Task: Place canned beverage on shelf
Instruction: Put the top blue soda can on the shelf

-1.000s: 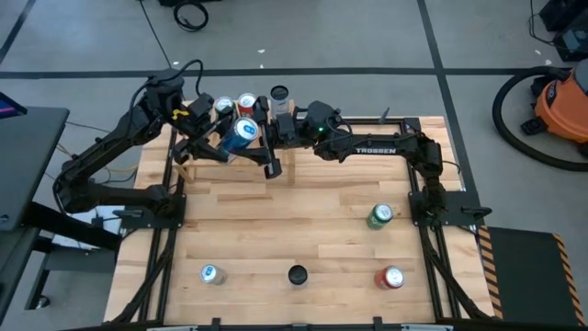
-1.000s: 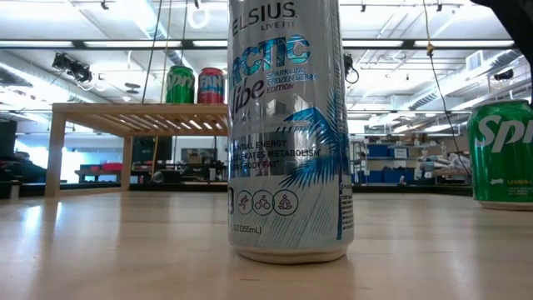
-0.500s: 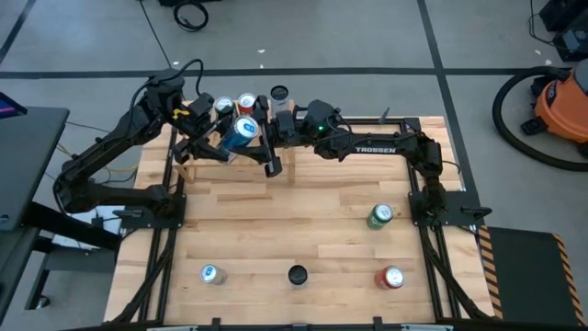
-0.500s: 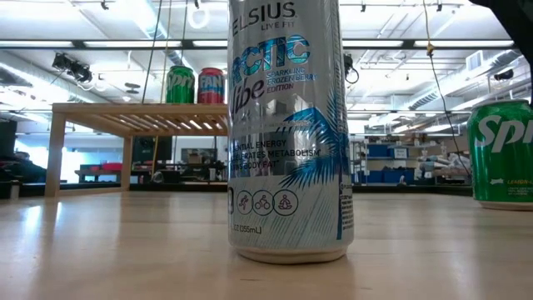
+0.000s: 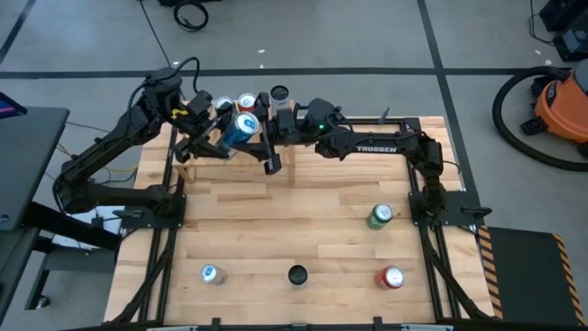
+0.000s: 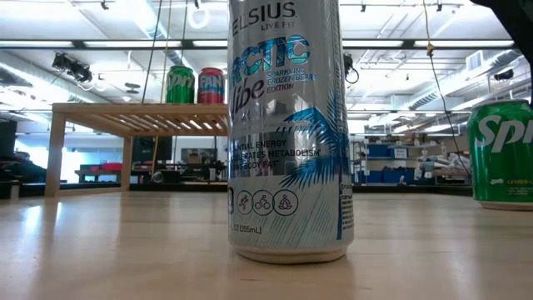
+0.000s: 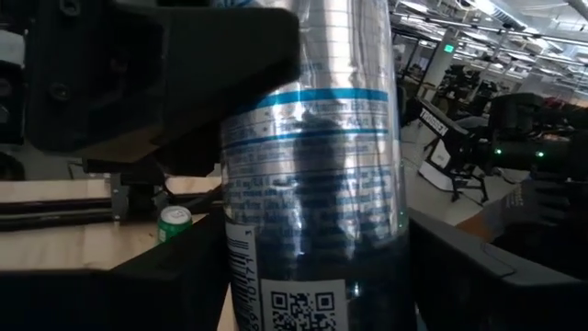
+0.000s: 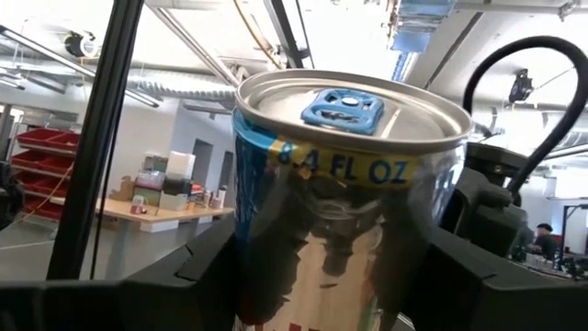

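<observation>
Over the far left part of the light-wood plank counter (image 5: pixel 303 221), both dark arms meet above the low, light-wood slatted shelf (image 6: pixel 141 117). Between them is a slim silver-and-blue beverage can (image 5: pixel 241 128) with a blue pull tab, tilted, its top facing up in the high view. The right end effector (image 5: pixel 260 131) is closed on this can; its wrist view shows the can (image 8: pixel 344 193) filling the space between its fingers. The left end effector (image 5: pixel 213 138) is at the same can, and its wrist view shows the can's silver body (image 7: pixel 312 175) between its dark fingers; whether it grips or stands slightly apart cannot be told.

On the shelf stand a green can (image 6: pixel 180 85) and a red-and-blue can (image 6: pixel 211 85), side by side. Nearer the front of the counter, well apart, are a tall white-and-blue Celsius can (image 6: pixel 286 125), a green Sprite can (image 6: pixel 500 154), a red can (image 5: pixel 390 277) and a small blue-and-silver can (image 5: pixel 210 273).
</observation>
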Available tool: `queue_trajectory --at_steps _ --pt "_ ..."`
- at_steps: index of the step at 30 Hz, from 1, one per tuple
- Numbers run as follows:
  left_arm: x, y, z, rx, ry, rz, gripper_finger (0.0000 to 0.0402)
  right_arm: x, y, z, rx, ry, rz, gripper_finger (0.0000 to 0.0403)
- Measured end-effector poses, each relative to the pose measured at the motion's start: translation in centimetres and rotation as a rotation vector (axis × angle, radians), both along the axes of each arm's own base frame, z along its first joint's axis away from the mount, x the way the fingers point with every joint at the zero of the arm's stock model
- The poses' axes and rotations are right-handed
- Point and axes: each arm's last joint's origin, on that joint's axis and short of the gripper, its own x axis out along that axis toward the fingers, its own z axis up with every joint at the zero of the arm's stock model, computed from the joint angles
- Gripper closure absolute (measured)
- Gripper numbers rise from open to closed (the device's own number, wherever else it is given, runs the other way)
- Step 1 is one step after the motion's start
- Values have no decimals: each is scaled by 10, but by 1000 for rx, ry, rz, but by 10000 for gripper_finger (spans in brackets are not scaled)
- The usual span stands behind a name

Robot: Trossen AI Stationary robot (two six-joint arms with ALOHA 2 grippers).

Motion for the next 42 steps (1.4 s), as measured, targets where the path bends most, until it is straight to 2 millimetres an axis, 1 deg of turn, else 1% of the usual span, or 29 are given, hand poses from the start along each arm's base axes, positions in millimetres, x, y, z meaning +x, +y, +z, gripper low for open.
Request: queue_trajectory --at_steps 3,11,16,21,27,34,37,42 --pt "0 0 -1 -21 21 -3 107 0 0 -1 2 7 0 163" --pt "-2 -4 -1 9 5 -14 88 0 -1 -1 0 12 6 163" --pt "-6 -4 1 -4 10 9 87 0 -5 -2 3 26 8 163" --pt "-15 1 2 -29 26 70 87 0 -9 -3 16 39 19 163" --pt "-24 6 -5 23 57 122 87 1 -10 -7 12 43 23 163" --pt "-23 7 -7 45 58 141 87 -1 -14 -3 -25 1 0 163" --pt "-24 8 -7 40 61 147 87 -2 -16 -3 -1 29 0 163" --pt "-33 8 -4 15 67 200 87 -8 -22 1 17 96 -15 163"
